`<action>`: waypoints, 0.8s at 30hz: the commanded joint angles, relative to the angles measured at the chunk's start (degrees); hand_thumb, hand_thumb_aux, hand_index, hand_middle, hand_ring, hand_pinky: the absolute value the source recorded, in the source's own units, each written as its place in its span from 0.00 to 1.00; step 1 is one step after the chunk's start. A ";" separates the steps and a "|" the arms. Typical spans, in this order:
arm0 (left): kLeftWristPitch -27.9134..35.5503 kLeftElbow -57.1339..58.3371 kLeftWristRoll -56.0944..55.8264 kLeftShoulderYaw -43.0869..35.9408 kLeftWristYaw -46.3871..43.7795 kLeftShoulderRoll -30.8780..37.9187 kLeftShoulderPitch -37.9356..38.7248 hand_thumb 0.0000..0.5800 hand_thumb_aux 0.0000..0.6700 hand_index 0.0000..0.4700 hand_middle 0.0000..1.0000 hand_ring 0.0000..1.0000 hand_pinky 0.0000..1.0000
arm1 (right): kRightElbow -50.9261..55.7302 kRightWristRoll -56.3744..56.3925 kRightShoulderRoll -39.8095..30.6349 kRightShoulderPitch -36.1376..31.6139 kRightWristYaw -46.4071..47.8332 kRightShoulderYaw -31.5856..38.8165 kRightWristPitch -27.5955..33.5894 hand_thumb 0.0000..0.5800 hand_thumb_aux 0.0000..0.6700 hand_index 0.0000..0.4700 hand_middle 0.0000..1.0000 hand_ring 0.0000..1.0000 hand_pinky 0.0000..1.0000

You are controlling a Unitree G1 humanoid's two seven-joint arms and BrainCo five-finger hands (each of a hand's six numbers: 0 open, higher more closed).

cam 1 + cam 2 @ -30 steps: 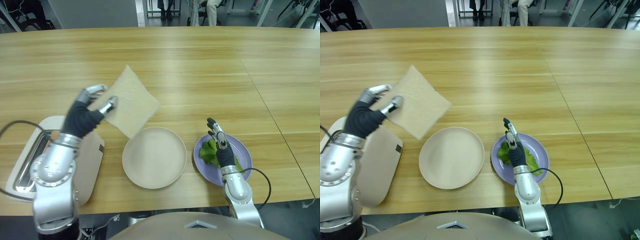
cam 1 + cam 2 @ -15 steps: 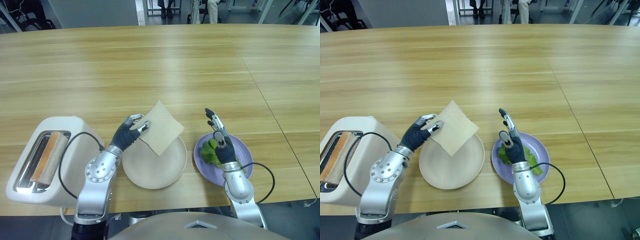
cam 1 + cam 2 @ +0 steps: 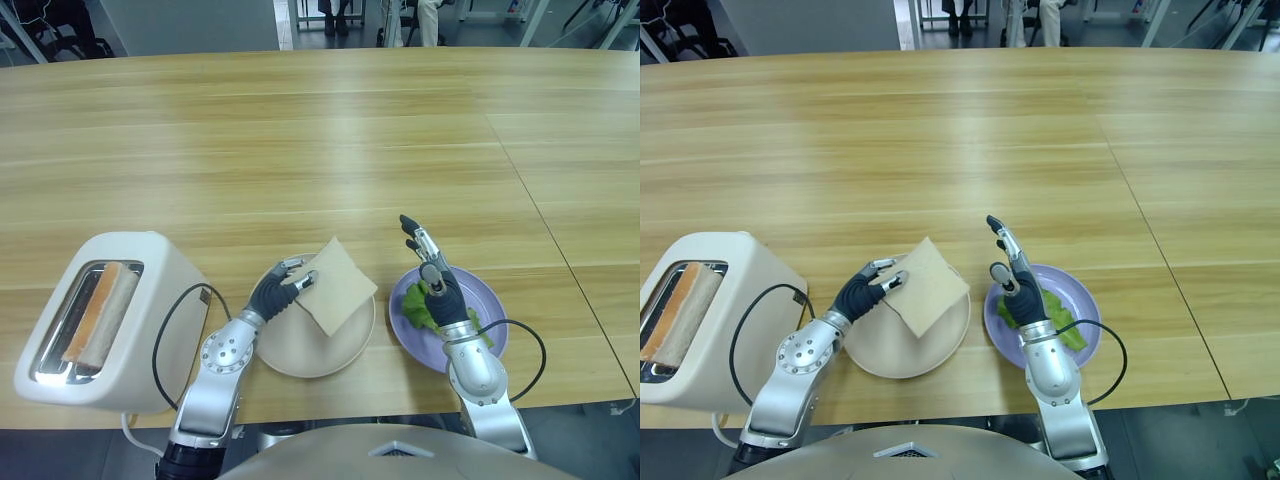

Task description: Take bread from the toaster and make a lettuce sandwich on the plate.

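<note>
My left hand (image 3: 279, 294) is shut on a slice of bread (image 3: 338, 285), holding it tilted just over the beige plate (image 3: 300, 358) at the table's front. A cream toaster (image 3: 150, 300) stands at the front left with another slice of bread (image 3: 100, 312) in its slot. To the right, a lettuce leaf (image 3: 418, 305) lies on a purple plate (image 3: 490, 300). My right hand (image 3: 432, 275) hovers over that plate with fingers stretched out, holding nothing.
My left arm's black cable (image 3: 170, 320) loops beside it. The wooden table (image 3: 320, 140) stretches bare behind the plates, with a seam (image 3: 520, 180) on its right. Chair and table legs stand beyond the far edge.
My left hand has brought the bread slice down and to the right, from above the toaster to just over the beige plate. My left arm moved away, baring the toaster. The right hand rose slightly.
</note>
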 commanded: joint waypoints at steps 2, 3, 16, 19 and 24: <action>1.68 -2.13 0.87 -0.27 -0.47 1.69 2.12 1.00 1.00 0.98 1.00 1.00 1.00 | -0.85 1.13 -0.04 0.02 0.32 -0.96 1.09 0.00 0.00 0.00 0.00 0.00 0.00; 1.67 -2.41 0.84 -0.21 -0.56 1.94 2.49 1.00 1.00 0.98 1.00 1.00 1.00 | -0.89 1.19 -0.02 0.09 0.29 -1.02 1.14 0.00 0.00 0.00 0.00 0.00 0.00; 0.22 0.10 3.62 -0.54 1.02 3.31 4.16 1.00 1.00 0.98 1.00 1.00 1.00 | -1.26 2.16 -0.01 0.26 0.60 -1.84 1.81 0.00 0.00 0.00 0.00 0.00 0.00; -0.36 1.18 4.78 -0.79 1.32 3.74 3.78 1.00 1.00 0.98 1.00 1.00 1.00 | -1.14 2.30 0.00 0.22 0.69 -2.02 1.83 0.00 0.00 0.00 0.00 0.00 0.00; -2.31 2.29 9.09 -1.53 2.70 5.33 3.49 0.04 0.02 0.02 0.00 0.00 0.00 | -0.91 2.51 0.02 0.13 0.74 -2.32 1.78 0.00 0.00 0.00 0.00 0.00 0.00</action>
